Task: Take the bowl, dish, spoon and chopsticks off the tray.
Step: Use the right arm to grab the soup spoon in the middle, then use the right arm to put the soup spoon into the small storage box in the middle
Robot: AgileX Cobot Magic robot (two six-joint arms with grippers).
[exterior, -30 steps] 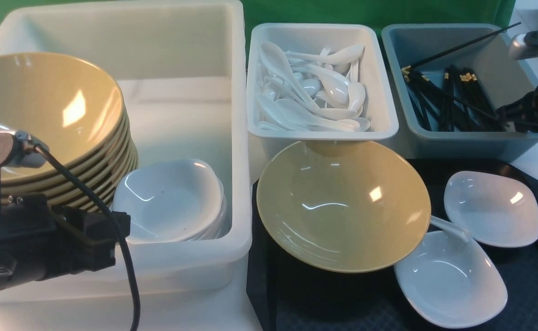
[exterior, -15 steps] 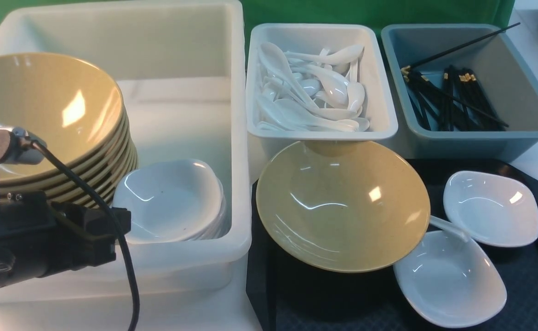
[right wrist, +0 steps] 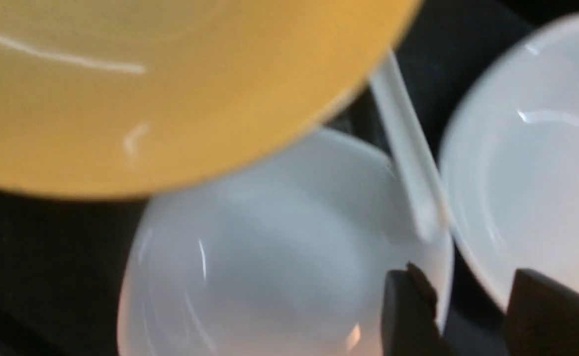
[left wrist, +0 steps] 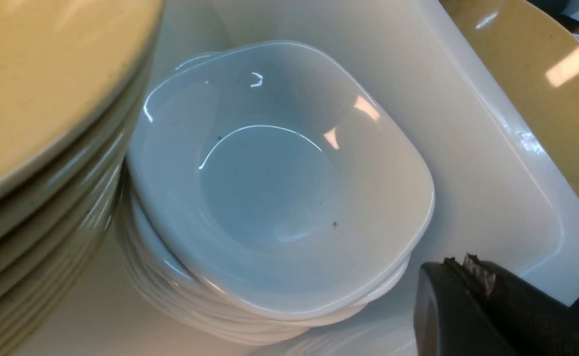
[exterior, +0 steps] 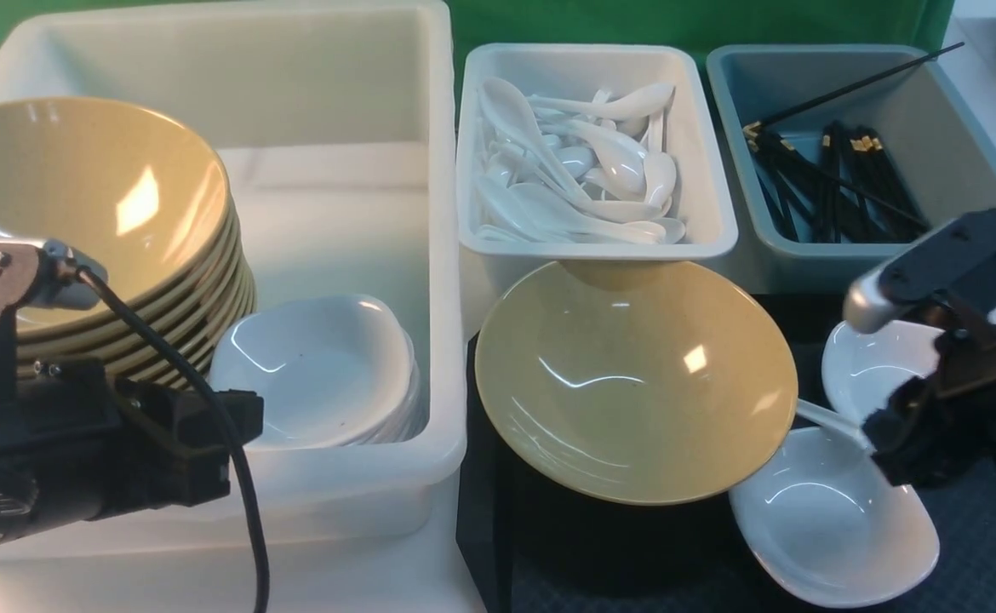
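The mustard-yellow bowl (exterior: 634, 375) sits tilted on the black tray (exterior: 483, 511). To its right lie two white dishes, the near one (exterior: 834, 519) and the far one (exterior: 877, 366). The white spoon's handle (exterior: 826, 419) pokes out from under the bowl between them. My right gripper (exterior: 894, 443) hangs open just above the gap between the two dishes (right wrist: 279, 257), close to the tip of the spoon handle (right wrist: 408, 163), with nothing between its fingers (right wrist: 408, 306). Black chopsticks (exterior: 838, 183) lie in the grey bin. My left gripper (left wrist: 467, 267) is shut and empty beside the stacked dishes in the tub.
A large white tub (exterior: 336, 111) on the left holds a stack of yellow bowls (exterior: 81, 213) and a stack of white dishes (exterior: 319, 366). Behind the tray stand a white bin of spoons (exterior: 592, 153) and the grey bin (exterior: 958, 153); one stick (exterior: 855, 85) leans on its far rim.
My right arm left the chopstick bin, went out of view, and has come down over the dishes on the tray's right side with its jaws opened. The left arm barely shifted.
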